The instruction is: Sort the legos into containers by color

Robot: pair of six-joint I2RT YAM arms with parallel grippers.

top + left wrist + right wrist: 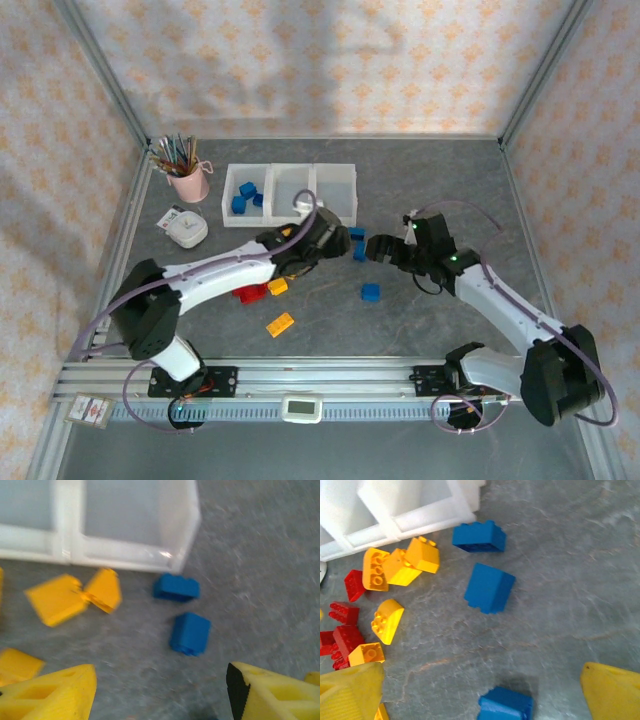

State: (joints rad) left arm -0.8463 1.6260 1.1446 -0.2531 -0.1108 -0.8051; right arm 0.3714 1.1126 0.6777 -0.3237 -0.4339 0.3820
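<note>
Legos point(489, 587) lie scattered before the containers point(314, 185); both arms hover with jaws spread and empty, the left apparently lining up a blue brick point(505, 705), which needs descent and closing.

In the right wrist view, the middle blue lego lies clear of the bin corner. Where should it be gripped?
Probably from straight above, fingers closing on the two flat opposite sides of the middle blue lego. It lies apart from the other blue lego and the bins, with bare table around.
</note>
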